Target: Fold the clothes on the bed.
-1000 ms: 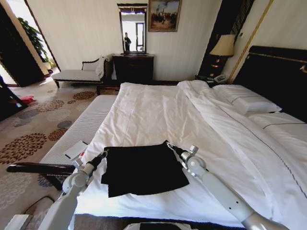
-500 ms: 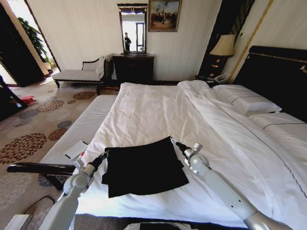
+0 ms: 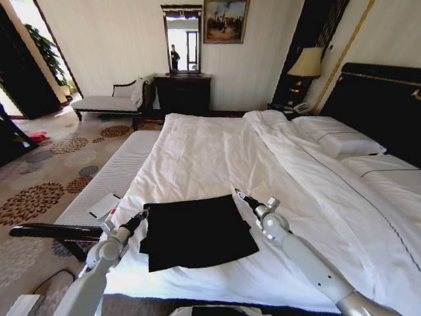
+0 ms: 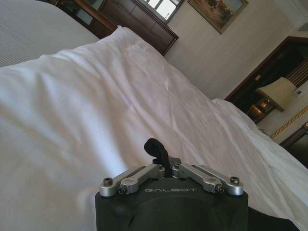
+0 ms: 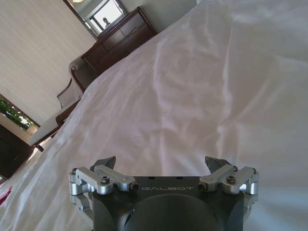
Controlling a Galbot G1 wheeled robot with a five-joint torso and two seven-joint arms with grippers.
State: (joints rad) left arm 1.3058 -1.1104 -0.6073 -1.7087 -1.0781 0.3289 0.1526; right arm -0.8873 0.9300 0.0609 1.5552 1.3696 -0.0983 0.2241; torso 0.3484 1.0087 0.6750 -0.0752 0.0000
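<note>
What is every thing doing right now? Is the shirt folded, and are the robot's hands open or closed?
Black cotton T-shirt: folded flat into a rough rectangle on the duvet, held by the left gripper.
Large white-sheeted bed: made, its white duvet lightly wrinkled.
Left gripper: shut, at the shirt's left edge.
Right gripper: open, empty, just off the shirt's far right corner.
Beige-shaded bedside lamp: standing upright.

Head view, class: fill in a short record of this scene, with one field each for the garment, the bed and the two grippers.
garment: black T-shirt, folded, flat near the bed's foot edge
bed: white duvet, pillows at the headboard end
left gripper: at the shirt's left edge, jaws shut
right gripper: beside the shirt's far right corner, jaws open, holding nothing
</note>
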